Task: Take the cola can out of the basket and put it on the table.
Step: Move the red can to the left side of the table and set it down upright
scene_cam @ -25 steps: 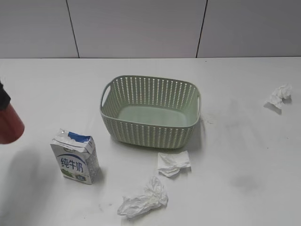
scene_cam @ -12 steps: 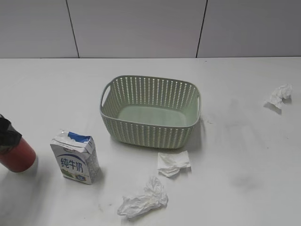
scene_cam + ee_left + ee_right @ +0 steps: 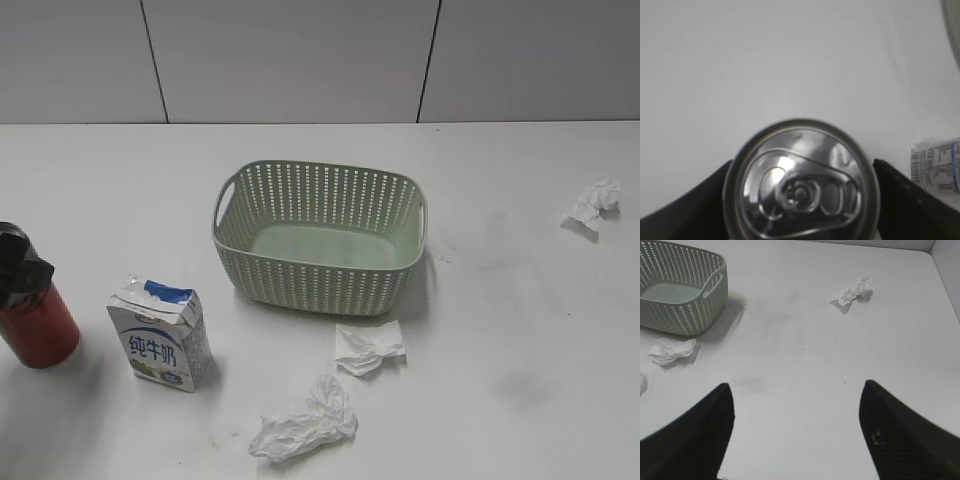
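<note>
The red cola can [image 3: 42,327] stands upright on the white table [image 3: 500,330] at the far left, outside the basket. My left gripper [image 3: 18,264] grips its top. In the left wrist view the can's silver top [image 3: 801,170] sits between the two black fingers of the left gripper [image 3: 801,200], which touch its sides. The sage-green basket [image 3: 318,282] stands mid-table and looks empty; it also shows in the right wrist view [image 3: 687,315]. My right gripper [image 3: 797,405] is open and empty above bare table. It is out of the exterior view.
A white-and-blue milk carton [image 3: 160,335] stands just right of the can and shows in the left wrist view [image 3: 937,167]. Crumpled tissues lie in front of the basket [image 3: 368,346], nearer the front edge [image 3: 305,425] and at the far right [image 3: 593,203].
The left gripper has lowered the cola can from above the table's left edge down onto the table and a little to the right. Nothing else moved.
</note>
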`<state>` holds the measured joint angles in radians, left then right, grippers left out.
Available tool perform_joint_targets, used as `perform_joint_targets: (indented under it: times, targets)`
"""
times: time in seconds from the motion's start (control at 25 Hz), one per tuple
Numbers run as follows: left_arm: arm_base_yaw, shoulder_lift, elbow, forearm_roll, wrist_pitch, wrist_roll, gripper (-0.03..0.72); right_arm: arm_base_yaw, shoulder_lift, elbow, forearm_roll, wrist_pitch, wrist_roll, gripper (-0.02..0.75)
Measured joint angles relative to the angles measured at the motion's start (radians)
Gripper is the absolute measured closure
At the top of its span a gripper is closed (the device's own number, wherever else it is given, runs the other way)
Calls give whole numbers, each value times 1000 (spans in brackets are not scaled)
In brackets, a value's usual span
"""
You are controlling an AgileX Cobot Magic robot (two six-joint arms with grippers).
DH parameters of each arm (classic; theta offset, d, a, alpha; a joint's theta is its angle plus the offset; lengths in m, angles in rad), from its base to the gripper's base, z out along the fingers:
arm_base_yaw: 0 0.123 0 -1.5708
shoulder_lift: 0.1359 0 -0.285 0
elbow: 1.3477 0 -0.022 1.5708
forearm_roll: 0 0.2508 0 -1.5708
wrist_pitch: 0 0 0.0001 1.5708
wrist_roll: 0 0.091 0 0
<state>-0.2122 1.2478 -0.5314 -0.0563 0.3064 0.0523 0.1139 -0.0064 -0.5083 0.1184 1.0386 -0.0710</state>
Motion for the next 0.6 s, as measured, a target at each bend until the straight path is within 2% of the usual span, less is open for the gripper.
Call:
perform_joint_targets:
  times: [0.28,0.48,0.6]
  targets:
    - [0,-10,-44,-5,61,0,84,0,0,0,0,0,0,148]
    - [0,-62,-226,-12,297,0,84,0,0,0,0,0,0,148]
    - [5,-75,-385,17,465,0,84,0,0,0,0,0,0,148]
